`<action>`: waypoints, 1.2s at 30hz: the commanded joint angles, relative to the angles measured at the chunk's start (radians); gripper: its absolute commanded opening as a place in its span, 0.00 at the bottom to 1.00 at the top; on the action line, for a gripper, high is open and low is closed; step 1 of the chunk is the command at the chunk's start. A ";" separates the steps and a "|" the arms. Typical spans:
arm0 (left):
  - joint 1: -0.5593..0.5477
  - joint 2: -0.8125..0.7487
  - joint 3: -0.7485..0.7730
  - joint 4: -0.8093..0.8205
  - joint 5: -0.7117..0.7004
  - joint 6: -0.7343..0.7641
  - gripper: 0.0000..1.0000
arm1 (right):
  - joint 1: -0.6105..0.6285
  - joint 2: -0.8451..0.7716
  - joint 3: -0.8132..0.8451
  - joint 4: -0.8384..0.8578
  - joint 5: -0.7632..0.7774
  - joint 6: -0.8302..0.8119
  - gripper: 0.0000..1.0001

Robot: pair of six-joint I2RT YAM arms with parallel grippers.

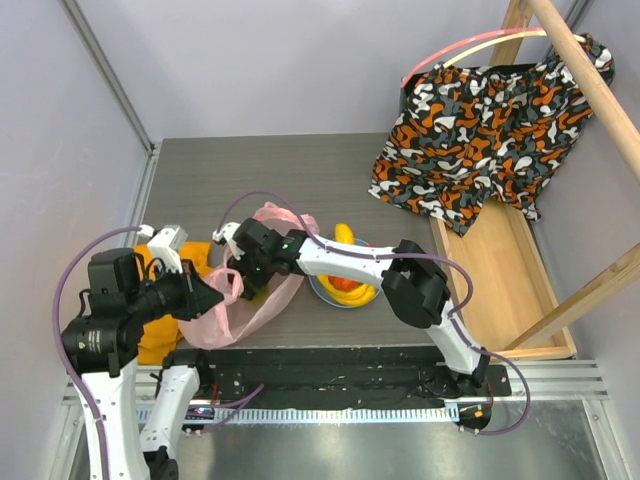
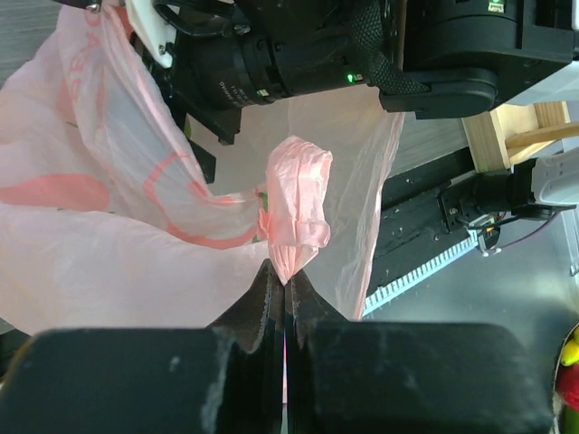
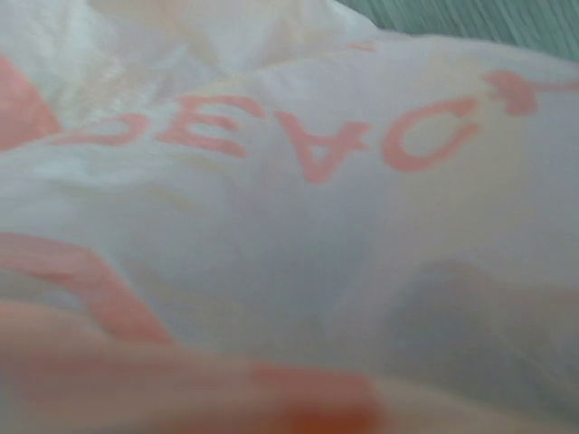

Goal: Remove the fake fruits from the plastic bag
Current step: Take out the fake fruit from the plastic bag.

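The pink plastic bag (image 1: 265,305) lies crumpled left of centre on the table. My left gripper (image 1: 226,286) is shut on a bunched handle of the bag (image 2: 294,208), its jaws (image 2: 288,276) pressed together on the film. My right gripper (image 1: 252,272) reaches into the bag's mouth from the right, fingers hidden by the plastic. The right wrist view shows only blurred bag film (image 3: 289,226) with red lettering. A yellow banana bunch (image 1: 345,236) and an orange fruit (image 1: 352,290) lie on the light-blue plate (image 1: 328,296) just right of the bag. A speck of green (image 2: 262,201) shows inside the bag.
An orange cloth (image 1: 158,322) lies under my left arm. Patterned orange-black-white fabric (image 1: 480,130) hangs from a wooden rack at the back right, over a wooden tray (image 1: 510,280). A black rail (image 1: 340,375) runs along the near edge.
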 commanded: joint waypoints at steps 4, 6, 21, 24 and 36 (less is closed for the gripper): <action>0.007 -0.021 -0.008 -0.160 -0.008 -0.035 0.00 | 0.009 0.114 0.154 0.020 -0.091 0.006 0.83; 0.008 -0.013 0.000 -0.163 -0.011 -0.034 0.00 | 0.012 0.157 0.177 0.015 -0.053 0.019 0.83; 0.014 -0.005 -0.071 -0.015 -0.014 -0.086 0.00 | -0.007 0.013 0.096 -0.084 0.010 -0.176 0.40; 0.014 0.001 -0.085 0.014 -0.015 -0.089 0.00 | -0.041 -0.039 0.140 -0.152 -0.040 -0.227 0.30; 0.014 0.057 -0.106 0.333 -0.069 -0.214 0.00 | -0.196 -0.361 0.090 -0.230 -0.488 -0.259 0.25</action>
